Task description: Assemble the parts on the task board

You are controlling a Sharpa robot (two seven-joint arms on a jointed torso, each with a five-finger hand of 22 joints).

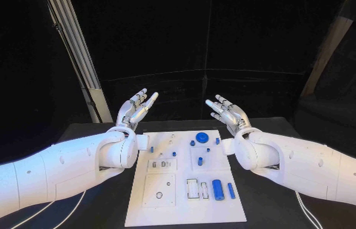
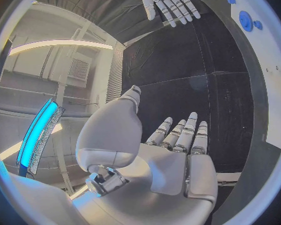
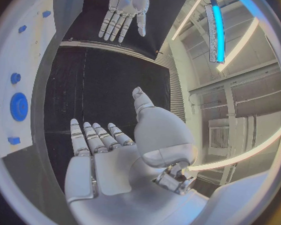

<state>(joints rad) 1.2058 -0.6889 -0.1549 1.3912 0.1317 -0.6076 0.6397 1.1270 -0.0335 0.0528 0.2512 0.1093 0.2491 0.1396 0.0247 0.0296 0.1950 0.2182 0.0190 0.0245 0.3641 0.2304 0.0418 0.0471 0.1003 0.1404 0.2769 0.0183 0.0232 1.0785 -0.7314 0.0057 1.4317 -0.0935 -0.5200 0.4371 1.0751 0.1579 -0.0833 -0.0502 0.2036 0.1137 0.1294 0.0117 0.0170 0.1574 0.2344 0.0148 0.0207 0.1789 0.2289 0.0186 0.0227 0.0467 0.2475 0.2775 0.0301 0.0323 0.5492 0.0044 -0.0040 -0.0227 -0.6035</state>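
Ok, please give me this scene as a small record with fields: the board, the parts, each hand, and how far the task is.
board: white task board flat on the black table, between the two arms
parts: blue pieces on the board; a round blue disc near its far edge, a blue cylinder and a thin blue rod lying toward its near right side
left hand: raised beyond the board's far left corner, fingers apart, holds nothing
right hand: raised beyond the far right corner, fingers apart, holds nothing
task state: neither hand touches a part
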